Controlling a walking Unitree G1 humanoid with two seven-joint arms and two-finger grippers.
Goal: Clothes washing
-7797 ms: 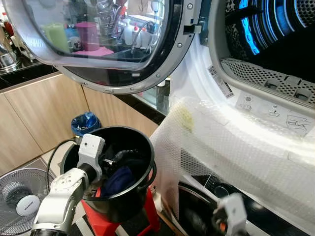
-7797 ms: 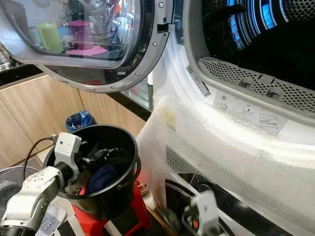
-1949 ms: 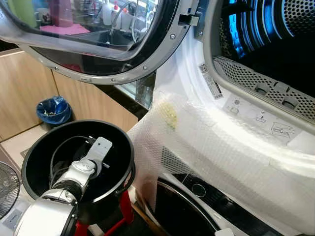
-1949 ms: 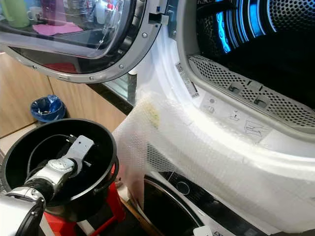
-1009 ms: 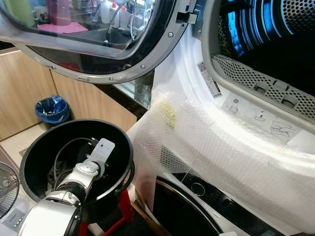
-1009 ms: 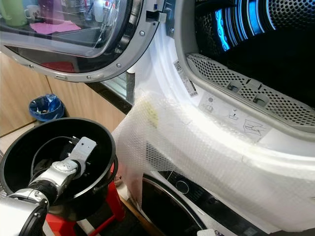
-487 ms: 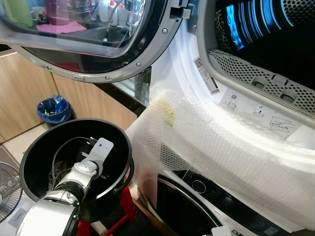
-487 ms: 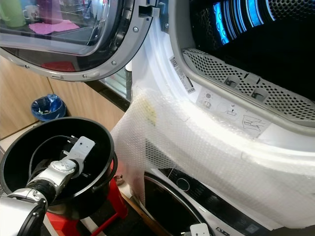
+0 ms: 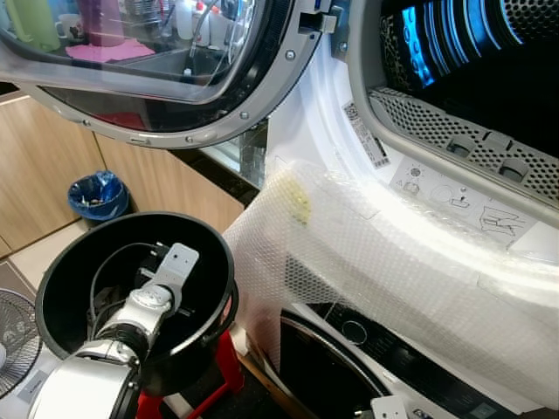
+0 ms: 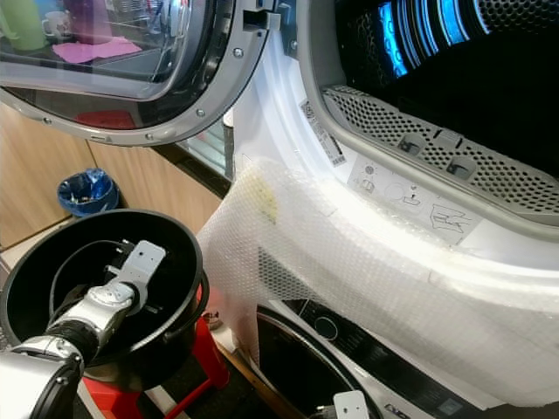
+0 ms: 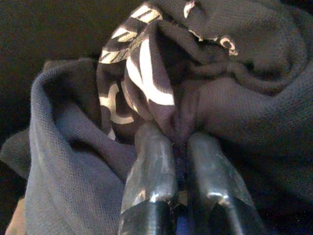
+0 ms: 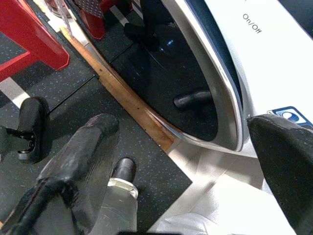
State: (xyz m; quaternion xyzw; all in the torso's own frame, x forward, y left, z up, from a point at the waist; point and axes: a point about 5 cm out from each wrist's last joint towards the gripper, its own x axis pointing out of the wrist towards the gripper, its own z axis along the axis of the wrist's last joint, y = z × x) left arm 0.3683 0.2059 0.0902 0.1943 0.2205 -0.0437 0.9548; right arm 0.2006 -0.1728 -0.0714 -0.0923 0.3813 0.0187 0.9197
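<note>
A black bucket (image 9: 220,262) stands on a red stool (image 9: 229,371) in front of the stacked machines. My left arm reaches down into it, wrist at the rim. In the left wrist view my left gripper (image 11: 178,142) is shut on dark clothes (image 11: 254,107), pinching a fold beside a black-and-white patterned piece (image 11: 142,63). Up at the right, the upper machine's drum (image 9: 489,52) stands open, lit blue inside, its round door (image 9: 175,78) swung to the left. My right gripper (image 12: 178,125) hangs low and open beside the lower machine's dark door (image 12: 166,63), holding nothing.
Bubble wrap (image 9: 376,253) drapes over the front between the two machines. A small blue-lined bin (image 9: 96,196) sits by the wooden cabinets, and a fan (image 9: 13,345) stands at the far left. Black matting covers the floor (image 12: 142,161) under my right gripper.
My left gripper has sunk from the bucket's rim down among the clothes since the earliest frame. Over the last second the camera and both my grippers have shifted a little.
</note>
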